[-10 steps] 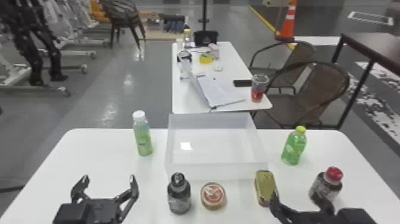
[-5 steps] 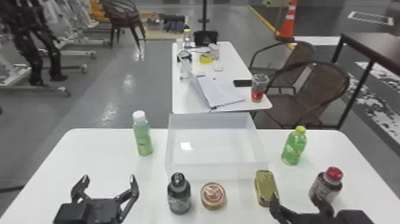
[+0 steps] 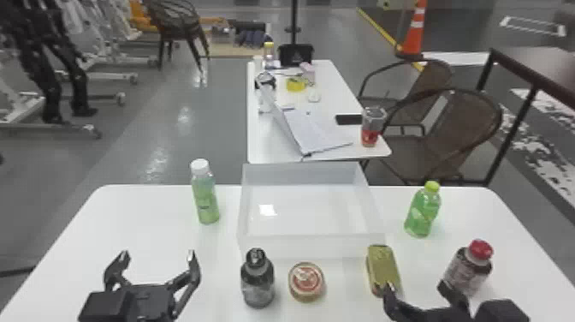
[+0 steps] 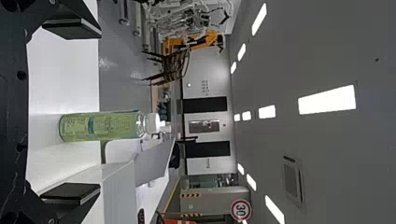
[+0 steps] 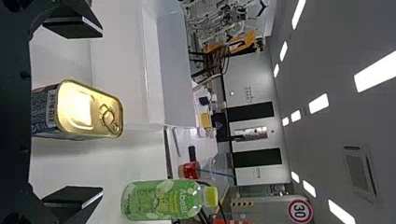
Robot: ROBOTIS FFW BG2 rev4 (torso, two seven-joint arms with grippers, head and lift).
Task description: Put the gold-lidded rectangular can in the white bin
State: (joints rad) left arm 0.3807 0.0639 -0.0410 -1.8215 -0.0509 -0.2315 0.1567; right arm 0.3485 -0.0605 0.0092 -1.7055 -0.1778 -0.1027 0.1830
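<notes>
The gold-lidded can (image 3: 383, 270) stands on the table just in front of the white bin's (image 3: 312, 246) right front corner. My right gripper (image 3: 414, 286) is open at the front right, its left finger overlapping the can's near end in the head view. In the right wrist view the can (image 5: 89, 112) lies between the spread fingers of the right gripper (image 5: 72, 114), touching neither visibly. My left gripper (image 3: 157, 257) is parked open at the front left; the left wrist view shows the left gripper (image 4: 72, 112) with nothing held.
A dark bottle (image 3: 257, 278) and a round can (image 3: 306, 281) stand before the bin. A red-capped bottle (image 3: 468, 267) is beside the right gripper. Green bottles stand left (image 3: 205, 195) and right (image 3: 422, 210) of the bin.
</notes>
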